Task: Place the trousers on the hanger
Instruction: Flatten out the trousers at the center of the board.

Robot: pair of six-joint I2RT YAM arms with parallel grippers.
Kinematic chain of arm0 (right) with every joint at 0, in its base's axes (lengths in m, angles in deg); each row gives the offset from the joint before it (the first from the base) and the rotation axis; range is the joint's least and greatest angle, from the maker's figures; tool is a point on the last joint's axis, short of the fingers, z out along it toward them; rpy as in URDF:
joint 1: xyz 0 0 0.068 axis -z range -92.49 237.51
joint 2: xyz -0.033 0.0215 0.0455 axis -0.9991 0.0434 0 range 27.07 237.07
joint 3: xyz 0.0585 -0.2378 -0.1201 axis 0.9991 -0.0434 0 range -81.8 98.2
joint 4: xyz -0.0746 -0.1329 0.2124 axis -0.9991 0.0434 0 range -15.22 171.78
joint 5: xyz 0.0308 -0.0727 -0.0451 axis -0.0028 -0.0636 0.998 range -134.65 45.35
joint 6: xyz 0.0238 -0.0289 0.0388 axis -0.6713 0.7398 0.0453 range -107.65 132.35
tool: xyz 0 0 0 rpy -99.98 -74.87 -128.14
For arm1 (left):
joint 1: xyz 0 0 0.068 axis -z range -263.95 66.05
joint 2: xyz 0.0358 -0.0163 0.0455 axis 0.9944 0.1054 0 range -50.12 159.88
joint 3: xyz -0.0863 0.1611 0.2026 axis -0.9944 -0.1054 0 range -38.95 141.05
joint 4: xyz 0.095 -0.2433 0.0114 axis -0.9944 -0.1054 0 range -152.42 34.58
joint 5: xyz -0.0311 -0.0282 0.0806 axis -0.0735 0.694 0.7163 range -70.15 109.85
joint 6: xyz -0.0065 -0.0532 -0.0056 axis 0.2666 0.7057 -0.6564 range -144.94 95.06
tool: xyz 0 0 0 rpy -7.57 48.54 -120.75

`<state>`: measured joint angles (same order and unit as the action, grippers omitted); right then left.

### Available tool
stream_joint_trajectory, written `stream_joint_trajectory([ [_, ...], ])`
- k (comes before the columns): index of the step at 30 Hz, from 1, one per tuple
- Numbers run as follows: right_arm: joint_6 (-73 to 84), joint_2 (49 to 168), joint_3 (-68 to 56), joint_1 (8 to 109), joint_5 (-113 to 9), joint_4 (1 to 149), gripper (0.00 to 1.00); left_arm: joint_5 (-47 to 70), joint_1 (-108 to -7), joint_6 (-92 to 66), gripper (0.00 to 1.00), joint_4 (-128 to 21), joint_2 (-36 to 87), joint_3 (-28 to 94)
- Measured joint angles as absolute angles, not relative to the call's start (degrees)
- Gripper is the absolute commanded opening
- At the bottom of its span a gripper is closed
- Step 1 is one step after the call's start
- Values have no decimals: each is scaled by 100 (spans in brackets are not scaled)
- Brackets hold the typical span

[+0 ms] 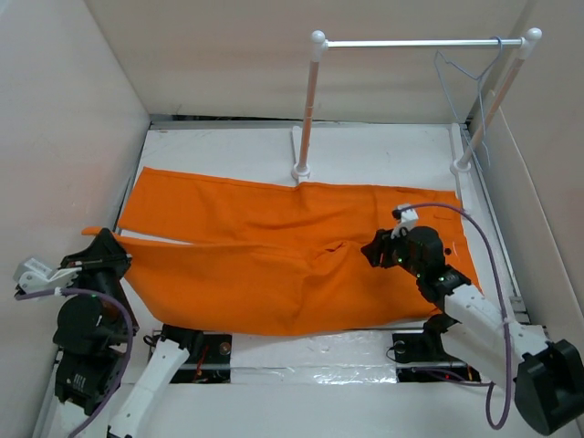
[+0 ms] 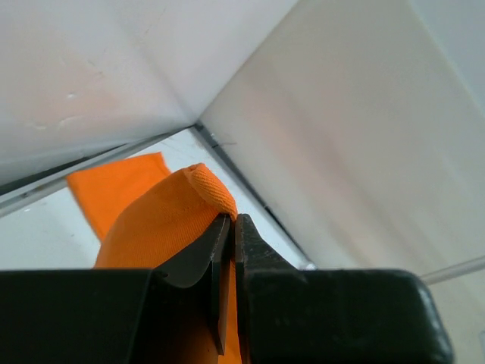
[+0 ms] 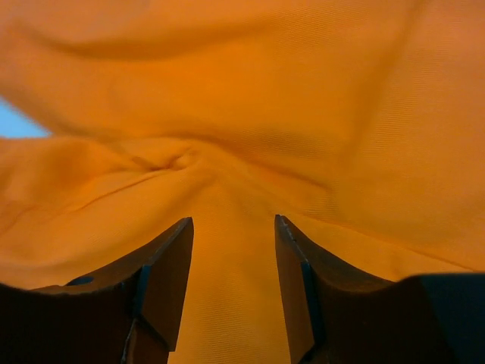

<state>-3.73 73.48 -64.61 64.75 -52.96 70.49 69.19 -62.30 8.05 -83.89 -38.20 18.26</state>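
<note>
The orange trousers (image 1: 274, 251) lie spread across the white table, legs pointing left, with the end of the near leg lifted well above it. My left gripper (image 1: 102, 245) is shut on the hem of the near leg above the table's left edge; the left wrist view shows the jaws (image 2: 231, 220) pinched on orange cloth (image 2: 163, 220). My right gripper (image 1: 372, 252) is open, low over the crotch area, and in the right wrist view (image 3: 231, 227) the cloth (image 3: 242, 114) lies between and beyond the fingers. The pale hanger (image 1: 465, 78) hangs from the right end of the rack bar, far right.
A white two-post rack with a silver crossbar (image 1: 411, 43) stands at the back of the table. White enclosure walls (image 1: 64, 109) close in left, right and back. Arm bases and cables sit at the near edge.
</note>
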Motion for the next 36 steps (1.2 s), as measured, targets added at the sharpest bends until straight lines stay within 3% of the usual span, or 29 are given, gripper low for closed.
stream_joint_trajectory([
  [4,-45,8155,-5881,5362,-5371,7088,48,7085,-6230,790,0,-8424,-3579,1457],
  [5,36,8382,-5663,5069,-5364,7088,32,7142,-6230,790,0,-8487,-3448,1437],
  [8,289,9095,-4828,4182,-5342,6990,11,7262,-6230,777,0,-8542,-3033,1432],
  [10,477,9558,-4295,3668,-5338,6782,9,7247,-6228,742,0,-8520,-2865,1411],
  [13,788,10275,-3477,2936,-5323,6583,23,7144,-6228,624,0,-8450,-2712,1378],
  [14,886,10515,-3241,2753,-5312,6458,43,7124,-6228,593,0,-8422,-2618,1380],
  [17,1063,11221,-2686,2447,-5338,6117,72,7030,-6274,519,0,-8328,-2095,1387],
  [18,1096,11466,-2520,2444,-5349,6043,74,6971,-6329,490,0,-8304,-1835,1395],
  [20,1153,12034,-2135,2545,-5390,5925,79,6788,-6517,412,0,-8245,-1286,1398],
  [27,1275,14030,-625,3048,-5904,5936,80,6160,-7690,243,0,-7976,3,1398],
  [30,1273,14332,-551,3150,-6031,5960,80,5745,-8499,256,0,-7830,477,1404],
  [34,1196,14500,-461,3150,-6197,5932,80,5422,-9087,377,8,-7687,1216,1457],
  [36,1083,14568,-398,3139,-6234,5870,72,5280,-9111,440,10,-7589,1542,1507],
])
